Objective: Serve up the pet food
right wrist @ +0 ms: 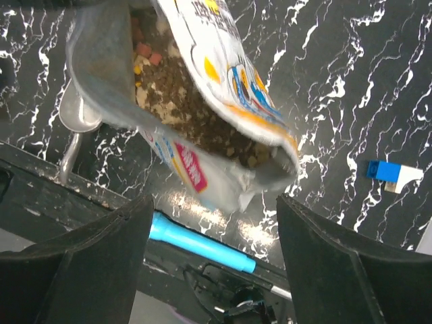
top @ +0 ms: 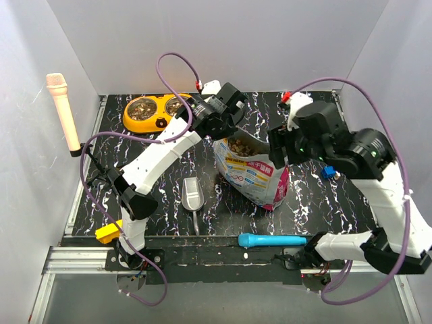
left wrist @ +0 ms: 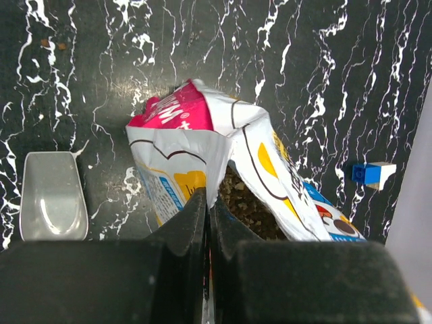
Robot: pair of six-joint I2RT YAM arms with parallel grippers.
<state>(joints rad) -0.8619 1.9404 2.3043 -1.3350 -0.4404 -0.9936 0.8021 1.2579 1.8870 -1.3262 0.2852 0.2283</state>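
- Left gripper (left wrist: 208, 202): fingers pressed together, pinching the pouch (left wrist: 202, 138) by its rim and holding the mouth up
- Right gripper (right wrist: 212, 202): jaws spread wide at the pouch, gripping nothing
- Pet food (right wrist: 196, 101): tiny tan-brown nuggets, loose inside the crinkled glossy film
- Likely step: bag steadied for scooping; the next move calls for the free arm to close on the pouch's right rim; the grey scoop (top: 192, 196) lies flat left of the pouch
- Orange double bowl (top: 160, 121) sits far back-left, its round cups already looking brown-filled

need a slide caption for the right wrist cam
Right gripper with fingers open either side of the open pouch, pet food visible inside; scoop and blue pen beyond.
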